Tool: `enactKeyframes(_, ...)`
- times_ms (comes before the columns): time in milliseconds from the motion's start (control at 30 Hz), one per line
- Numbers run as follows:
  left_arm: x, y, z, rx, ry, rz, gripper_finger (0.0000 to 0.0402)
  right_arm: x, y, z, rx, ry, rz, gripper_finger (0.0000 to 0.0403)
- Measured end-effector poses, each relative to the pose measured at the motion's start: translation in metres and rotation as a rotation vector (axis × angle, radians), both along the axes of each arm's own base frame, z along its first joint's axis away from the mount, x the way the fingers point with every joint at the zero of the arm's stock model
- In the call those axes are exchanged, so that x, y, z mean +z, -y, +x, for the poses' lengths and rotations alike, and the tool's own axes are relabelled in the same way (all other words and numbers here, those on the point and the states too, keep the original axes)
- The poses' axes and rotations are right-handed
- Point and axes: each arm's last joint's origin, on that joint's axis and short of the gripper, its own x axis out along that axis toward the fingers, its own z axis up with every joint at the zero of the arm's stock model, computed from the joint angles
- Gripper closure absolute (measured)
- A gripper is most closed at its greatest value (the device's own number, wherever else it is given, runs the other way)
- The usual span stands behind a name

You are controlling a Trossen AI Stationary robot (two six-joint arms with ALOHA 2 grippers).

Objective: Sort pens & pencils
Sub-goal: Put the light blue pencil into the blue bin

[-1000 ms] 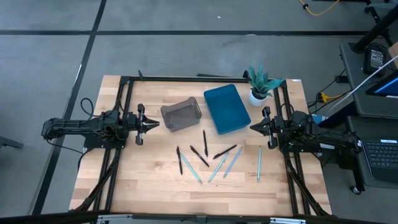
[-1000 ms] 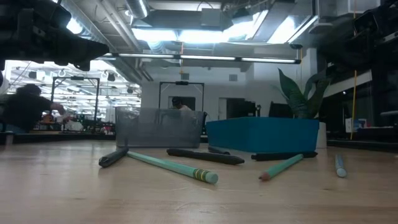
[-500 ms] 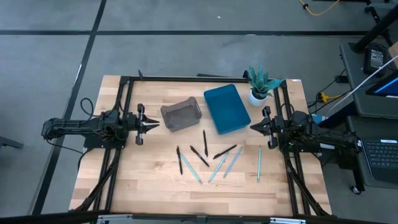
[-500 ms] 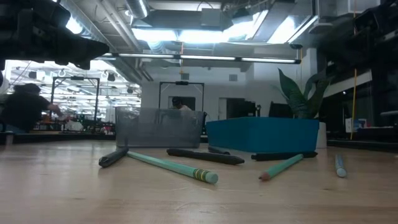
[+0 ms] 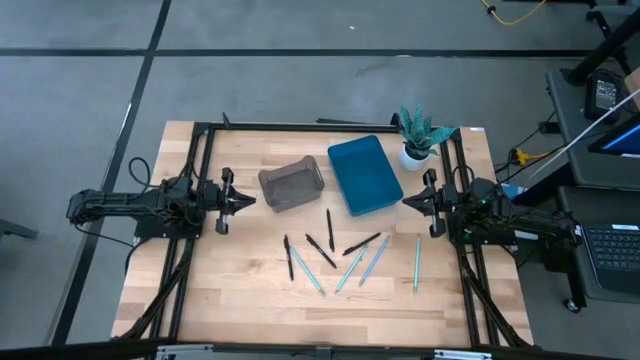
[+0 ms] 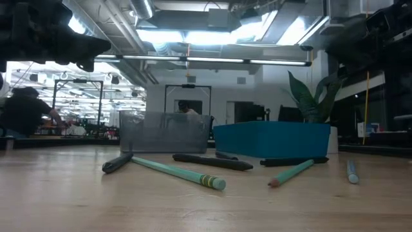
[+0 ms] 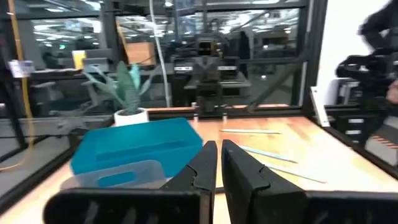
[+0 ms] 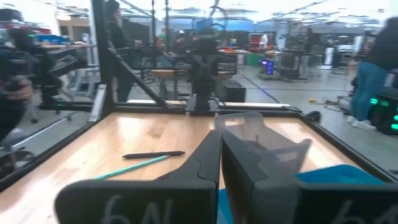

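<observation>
From overhead, pens & pencils (image 5: pixel 335 256) lie scattered mid-table between left gripper (image 5: pixel 247 200) and right gripper (image 5: pixel 408 202), both pinched together and empty, while the right wrist alone reveals handwritten "6N".

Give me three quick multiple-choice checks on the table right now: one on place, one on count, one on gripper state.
1. Where is the potted plant?
A. beside the blue bin, on its right
B. inside the grey bin
C. among the pencils

2. How many light blue sticks lie on the table?
A. one
B. four
C. seven

3. How is the left gripper?
A. shut, holding nothing
B. wide open
C. shut on a black stick

Answers: 1 A, the plant stands by the blue bin's corner. 2 B, four show from above. 3 A, its fingers meet with nothing between.
</observation>
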Motion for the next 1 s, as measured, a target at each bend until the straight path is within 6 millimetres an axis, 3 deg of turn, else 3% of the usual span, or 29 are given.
enactKeyframes(467, 0.008, -0.001, 0.003, 0.014, 0.077, 0.054, 0.0389, 0.0, 0.0, 0.001, 0.003, -0.003, 0.006, 0.0385)
enactKeyframes(633, 0.012, -0.001, 0.012, 0.011, 0.087, 0.065, 0.0396, 0.016, -0.001, 0.0, 0.022, 0.005, -0.04, 0.0385)
enactKeyframes(800, 0.02, -0.003, 0.033, 0.03, -0.009, 0.057, 0.04, 0.038, 0.0, 0.008, 0.045, -0.065, -0.044, 0.0385)
enactKeyframes(1000, 0.037, -0.012, 0.077, 0.065, -0.151, 0.138, 0.0393, 0.059, 0.005, 0.03, 0.043, -0.242, 0.001, 0.0385)
